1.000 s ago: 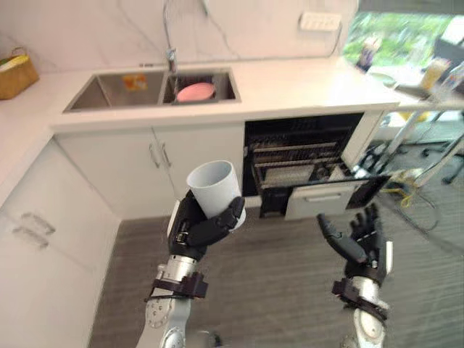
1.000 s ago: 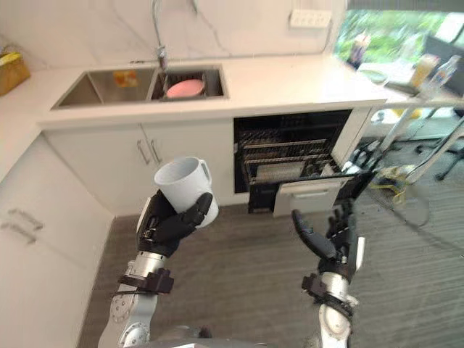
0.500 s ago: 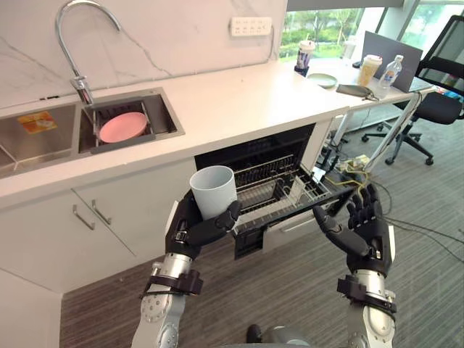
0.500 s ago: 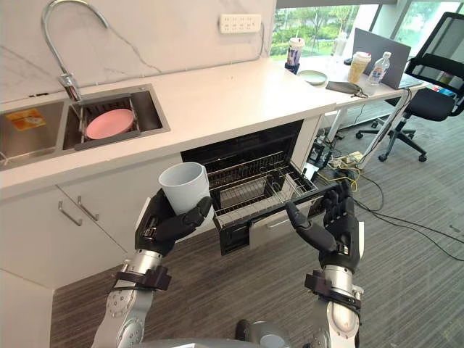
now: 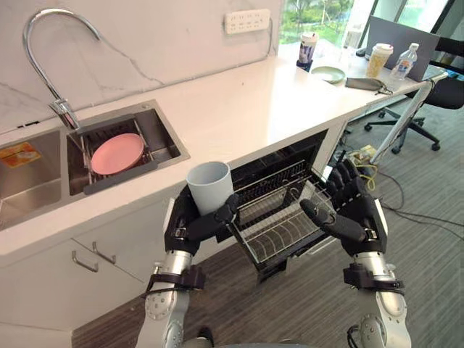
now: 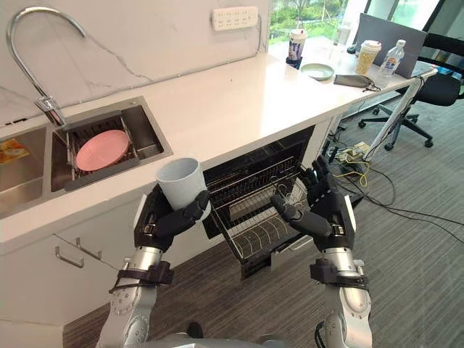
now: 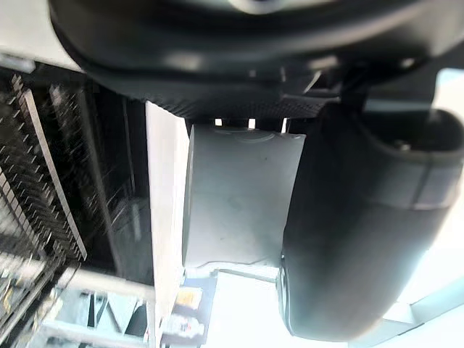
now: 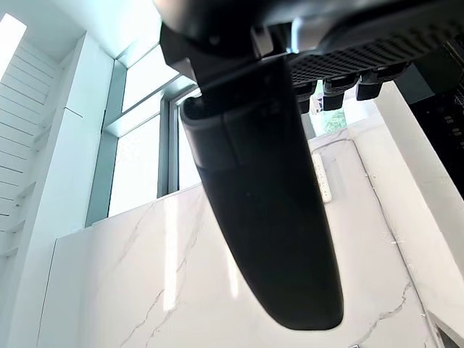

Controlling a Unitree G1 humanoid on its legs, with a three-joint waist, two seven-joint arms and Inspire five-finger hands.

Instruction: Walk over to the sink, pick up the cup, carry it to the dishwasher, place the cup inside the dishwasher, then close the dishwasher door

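My left hand (image 5: 194, 223) is shut on a pale grey cup (image 5: 210, 186), held upright in front of the counter edge, just left of the dishwasher opening. In the left wrist view the cup (image 7: 239, 192) sits between the thumb (image 7: 355, 239) and the palm. The dishwasher (image 5: 283, 163) under the counter stands open, its wire rack (image 5: 279, 225) pulled out over the lowered door. My right hand (image 5: 351, 210) is open, fingers straight, hovering above the right part of the rack. In the right wrist view its thumb (image 8: 268, 210) stands straight.
The sink (image 5: 156, 138) with a pink plate (image 5: 116, 153) and tall faucet (image 5: 54, 65) lies at the left. Cups, a plate and a bottle (image 5: 409, 61) stand at the counter's far right. An office chair (image 5: 449, 80) and floor cables (image 5: 366, 156) are beyond the dishwasher.
The camera has come closer to the dishwasher, so the rack now lies right under my hands. The cup stays in my left hand; my right hand stays open.
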